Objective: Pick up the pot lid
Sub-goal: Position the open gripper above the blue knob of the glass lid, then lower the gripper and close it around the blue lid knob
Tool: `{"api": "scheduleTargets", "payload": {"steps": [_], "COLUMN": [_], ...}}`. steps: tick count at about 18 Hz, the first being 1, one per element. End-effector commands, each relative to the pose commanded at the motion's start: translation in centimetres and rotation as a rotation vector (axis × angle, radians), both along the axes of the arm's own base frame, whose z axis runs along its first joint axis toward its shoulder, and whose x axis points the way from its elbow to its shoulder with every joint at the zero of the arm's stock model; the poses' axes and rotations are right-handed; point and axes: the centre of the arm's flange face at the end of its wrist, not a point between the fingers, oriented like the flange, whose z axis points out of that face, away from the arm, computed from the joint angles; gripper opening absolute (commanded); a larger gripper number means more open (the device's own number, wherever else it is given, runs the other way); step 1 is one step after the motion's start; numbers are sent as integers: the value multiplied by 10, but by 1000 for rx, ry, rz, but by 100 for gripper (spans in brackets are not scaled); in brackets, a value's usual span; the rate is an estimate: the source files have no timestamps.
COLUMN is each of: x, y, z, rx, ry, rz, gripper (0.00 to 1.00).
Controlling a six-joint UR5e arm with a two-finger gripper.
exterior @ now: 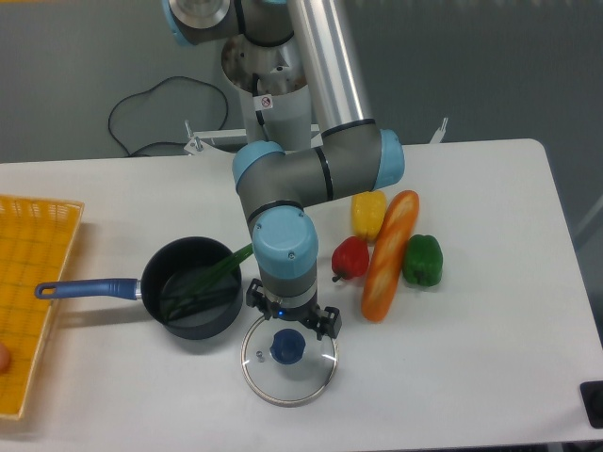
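Pot lid (306, 384): lying flat on the table (490, 339), just in front of and to the right of the black pot (200, 328), with dark blue knob (286, 348) up. Scanning left to right: see the yellow crate (45, 292) at the edge, then the blue handle (94, 288) running into the black pot. Note the green leek (205, 279) leaning out of it, top end reaching behind the gripper (291, 310). Mind that side when descending; could brush it. Read the gripper as spread, with nothing between its fingers, hanging over the far part of the lid. Need to go from there toward the camera, a touch left at most, to bring the knob between the fingers, then down. Can't judge remaining height from this one view. Ignore long axis: round lid, round knob, so probably fine to keep the present finger angle. Only one arm (330, 169) to use, coming in from the far side. Further right, find the red pepper (350, 257), yellow pepper (368, 215), long orange vegetable (383, 273) and green pepper (422, 260), all well off the lid. Centre on the knob before closing; otherwise likely to tip or skid the glass.
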Motion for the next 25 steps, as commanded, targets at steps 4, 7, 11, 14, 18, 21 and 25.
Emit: {"api": "scheduleTargets", "payload": {"steps": [4, 7, 11, 14, 18, 21, 25], "x": [-3, -6, -12, -13, -13, -13, -12], "y": [3, 7, 13, 14, 14, 16, 16], "z": [-8, -11, -13, -14, -18, -21, -22], "rx": [-6, -6, -1, 1, -2, 6, 6], "ry": [-6, -6, -3, -3, -5, -11, -13], "rz": [23, 25, 57, 57, 58, 58, 58], "gripper": [100, 100, 100, 100, 100, 100, 100]}}
